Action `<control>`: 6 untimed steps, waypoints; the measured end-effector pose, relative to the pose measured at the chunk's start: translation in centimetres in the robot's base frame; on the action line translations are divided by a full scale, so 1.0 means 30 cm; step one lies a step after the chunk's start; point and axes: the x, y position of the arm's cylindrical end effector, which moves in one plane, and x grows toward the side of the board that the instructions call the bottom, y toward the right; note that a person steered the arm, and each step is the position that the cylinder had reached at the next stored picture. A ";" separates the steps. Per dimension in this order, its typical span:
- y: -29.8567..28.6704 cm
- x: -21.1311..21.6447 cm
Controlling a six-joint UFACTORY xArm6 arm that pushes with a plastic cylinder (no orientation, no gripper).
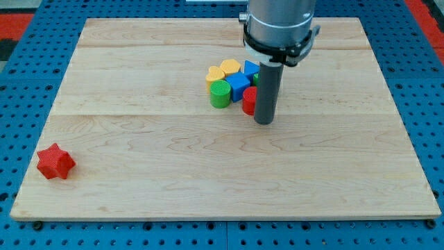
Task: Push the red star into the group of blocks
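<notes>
The red star [55, 162] lies near the board's bottom left corner, far from everything else. The group of blocks sits at the upper middle: a yellow heart [230, 67], a second yellow block [216, 73], a green cylinder [220, 94], a blue block [239, 85], another blue block [251, 68] and a red cylinder [248, 101]. My tip [263, 121] rests on the board just right of the red cylinder, at the group's lower right edge. The rod hides part of the group's right side.
The wooden board [139, 201] lies on a blue perforated table [21, 69]. The arm's grey body [279, 24] hangs over the board's top middle.
</notes>
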 end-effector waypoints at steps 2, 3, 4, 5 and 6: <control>-0.182 0.255; -0.522 0.368; -0.974 0.395; -1.221 0.422; -1.211 0.403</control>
